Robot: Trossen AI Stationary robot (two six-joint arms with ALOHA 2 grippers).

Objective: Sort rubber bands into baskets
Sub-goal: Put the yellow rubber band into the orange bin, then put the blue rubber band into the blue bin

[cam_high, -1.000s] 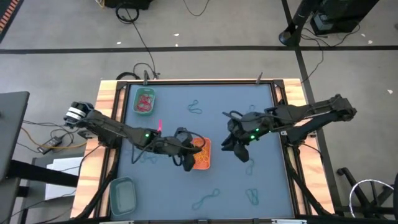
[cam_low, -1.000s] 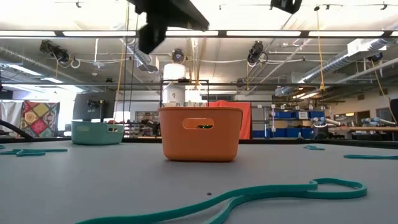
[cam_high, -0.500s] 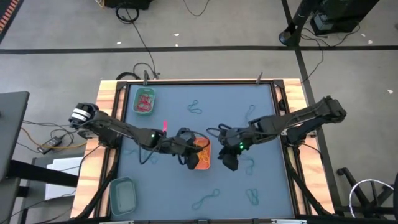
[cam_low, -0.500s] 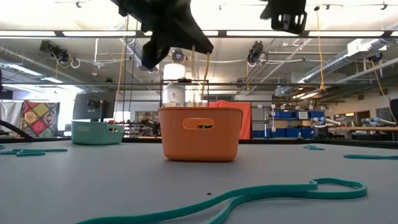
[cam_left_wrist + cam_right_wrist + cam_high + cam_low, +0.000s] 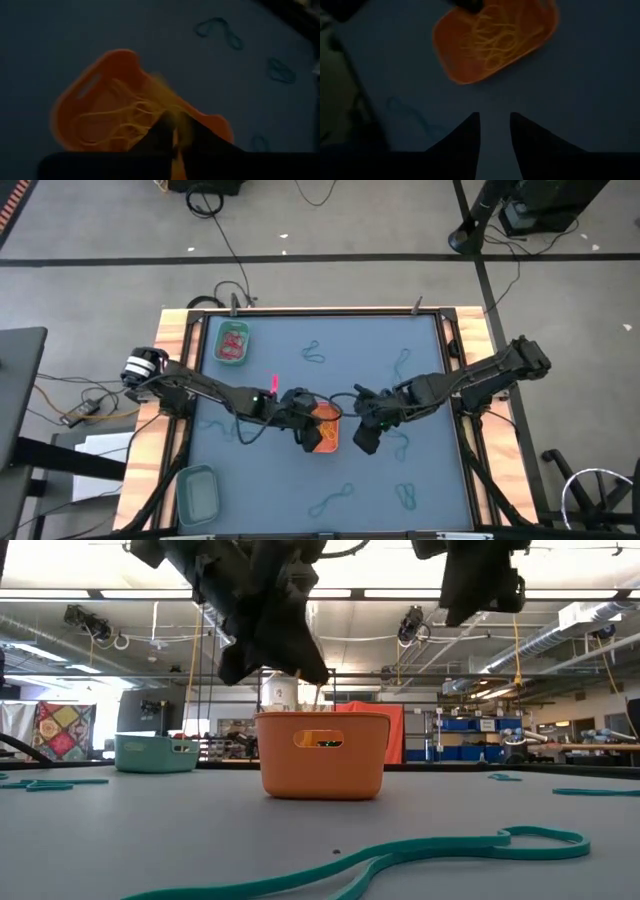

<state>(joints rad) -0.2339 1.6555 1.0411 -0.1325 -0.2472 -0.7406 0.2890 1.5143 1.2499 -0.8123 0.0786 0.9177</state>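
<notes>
Your left gripper [image 5: 308, 430] hangs right over the orange basket [image 5: 327, 430] in the middle of the table, and the left wrist view shows why: a yellow-orange rubber band [image 5: 176, 134] is pinched between its near-closed fingertips, dangling straight down toward the tangle of like-coloured bands [image 5: 120, 122] lying in the basket. That position makes sense, because letting go here would send the loop into the basket and not onto the mat. From table height, thin yellow strands trail from the dark gripper toward the basket rim [image 5: 322, 716], so the band looks not yet free; I judge you are at the release. Your right gripper [image 5: 366, 438] hovers just beside the orange basket on its far side from the left arm, fingers apart with bare table showing between them, holding nothing. It seems placed for the next pick, since teal bands [image 5: 400, 448] lie near it on the mat. More teal loops sit toward the front edge [image 5: 330, 502] and near the back [image 5: 314, 354]. The bright green basket [image 5: 232, 343] at the back left corner holds red-pink bands, and the dull teal basket [image 5: 198, 491] waits at the front left corner, well apart from both arms. Mind the closeness of the two grippers around the orange basket.
</notes>
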